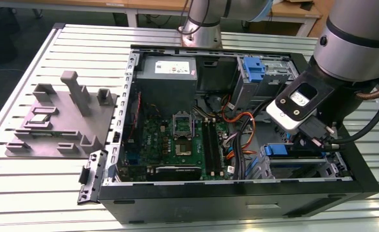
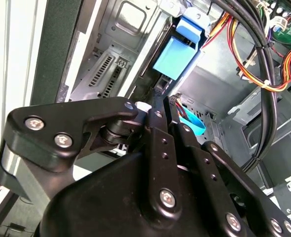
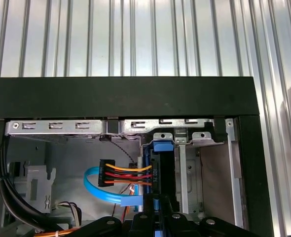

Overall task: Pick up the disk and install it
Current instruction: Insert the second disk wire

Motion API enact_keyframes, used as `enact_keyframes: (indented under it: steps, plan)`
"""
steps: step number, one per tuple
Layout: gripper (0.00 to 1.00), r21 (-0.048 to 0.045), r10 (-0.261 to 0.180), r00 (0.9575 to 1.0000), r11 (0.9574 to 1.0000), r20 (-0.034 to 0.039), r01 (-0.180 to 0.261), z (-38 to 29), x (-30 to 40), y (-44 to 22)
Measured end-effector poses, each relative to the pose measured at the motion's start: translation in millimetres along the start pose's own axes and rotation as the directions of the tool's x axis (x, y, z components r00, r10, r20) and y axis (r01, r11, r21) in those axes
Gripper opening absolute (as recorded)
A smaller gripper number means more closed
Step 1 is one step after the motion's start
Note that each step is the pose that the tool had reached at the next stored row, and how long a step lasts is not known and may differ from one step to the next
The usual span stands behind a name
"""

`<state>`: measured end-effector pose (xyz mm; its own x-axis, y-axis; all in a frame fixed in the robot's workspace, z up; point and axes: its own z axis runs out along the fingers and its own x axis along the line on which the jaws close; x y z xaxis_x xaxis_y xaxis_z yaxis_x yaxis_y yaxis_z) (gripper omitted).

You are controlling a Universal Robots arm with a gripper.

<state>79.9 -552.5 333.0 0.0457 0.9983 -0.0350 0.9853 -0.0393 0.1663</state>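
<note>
Where the claw [image 3: 158,210] dips — the disk [image 3: 158,175] edge-on in its bay.

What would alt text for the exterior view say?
A robot arm's end effector reaches down into an open computer case at the exterior view's right, by a blue drive carrier. A grey fixture stands on the slatted metal table.
</note>
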Motion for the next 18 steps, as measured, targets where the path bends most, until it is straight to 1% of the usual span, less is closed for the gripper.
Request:
enact_keyframes:
  steps: [2, 5, 14, 18]
  plan:
    - [0.16, 0.0001, 0.000, 1.0000, 1.0000, -0.0026, 0.000, 0.2, 0.0, 0.0]
    - [0.16, 0.0005, 0.001, 0.9999, 1.0000, -0.0112, -0.001, 0.7, 0.0, -0.1]
    - [0.16, -0.0002, 0.001, 0.9999, 1.0000, -0.0116, -0.001, 2.6, -0.8, -0.4]
    - [0.16, 0.0000, 0.002, 0.9999, 1.0000, -0.0152, -0.002, 5.5, -1.7, -0.8]
